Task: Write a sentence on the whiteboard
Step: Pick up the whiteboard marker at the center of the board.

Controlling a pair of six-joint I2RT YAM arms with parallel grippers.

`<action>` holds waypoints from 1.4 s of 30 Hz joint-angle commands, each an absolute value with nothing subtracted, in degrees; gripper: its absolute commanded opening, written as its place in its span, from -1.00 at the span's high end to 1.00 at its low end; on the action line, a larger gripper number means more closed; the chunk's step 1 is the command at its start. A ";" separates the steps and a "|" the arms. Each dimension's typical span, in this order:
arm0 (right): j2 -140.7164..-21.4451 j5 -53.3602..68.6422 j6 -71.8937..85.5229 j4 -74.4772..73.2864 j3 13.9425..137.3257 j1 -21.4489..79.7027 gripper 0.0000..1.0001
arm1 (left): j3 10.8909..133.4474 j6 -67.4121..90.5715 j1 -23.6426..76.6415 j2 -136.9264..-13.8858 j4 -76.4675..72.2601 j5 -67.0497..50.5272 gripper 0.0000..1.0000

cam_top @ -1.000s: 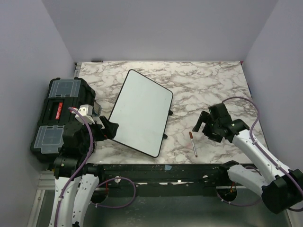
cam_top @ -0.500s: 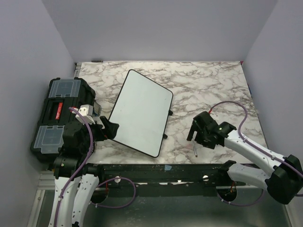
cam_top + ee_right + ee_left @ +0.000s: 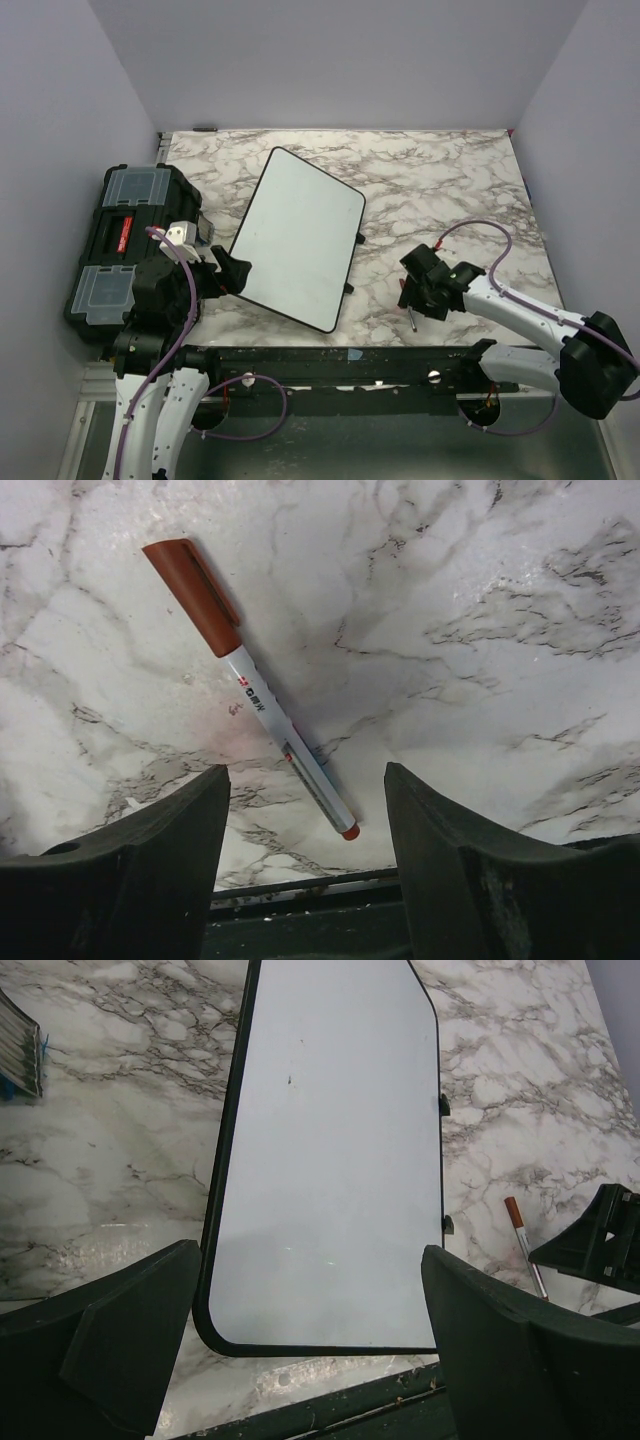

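The whiteboard (image 3: 300, 235) lies flat and tilted on the marble table, its white face blank (image 3: 330, 1160); no sentence shows on it. A marker with a red cap (image 3: 260, 710) lies on the marble to the board's right (image 3: 522, 1230). My right gripper (image 3: 305, 785) is low over it (image 3: 413, 292), open, with the marker's tail end between the fingers and a gap on both sides. My left gripper (image 3: 308, 1260) hangs open just off the board's near left corner (image 3: 236, 272), holding nothing.
A black toolbox (image 3: 130, 240) with clear lid compartments sits at the table's left edge, next to the left arm. The black rail of the arm mount (image 3: 330, 360) runs along the near edge. Purple walls enclose the table on three sides.
My right gripper has moved left and down onto the marker, and its fingers have narrowed a little. The left arm and the board have not moved.
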State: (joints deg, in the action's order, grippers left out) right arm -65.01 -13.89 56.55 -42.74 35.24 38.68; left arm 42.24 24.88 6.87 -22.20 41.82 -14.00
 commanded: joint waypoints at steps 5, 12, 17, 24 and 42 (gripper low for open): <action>-67.72 -15.90 57.48 -39.86 33.14 39.55 -0.24 | 41.72 24.48 7.08 -22.28 40.87 -15.29 -0.89; -69.75 -15.82 57.69 -38.09 32.34 39.81 -0.10 | 41.69 24.52 7.14 -22.26 40.96 -15.16 -0.89; -70.83 -15.73 57.58 -37.01 31.79 40.07 -0.01 | 41.75 24.52 7.21 -22.30 40.96 -15.05 -0.89; -71.67 -15.64 57.14 -36.47 31.49 40.23 0.46 | 41.75 24.61 7.36 -22.21 41.13 -14.73 -0.89; -64.34 -9.16 48.94 -37.01 39.05 44.65 0.99 | 41.84 23.96 8.26 -23.02 40.28 -19.92 -0.89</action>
State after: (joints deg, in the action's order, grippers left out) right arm -67.16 -12.91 52.42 -38.63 35.51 42.72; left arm 42.24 24.86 7.66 -22.46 41.71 -14.85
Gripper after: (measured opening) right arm 0.029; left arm 0.945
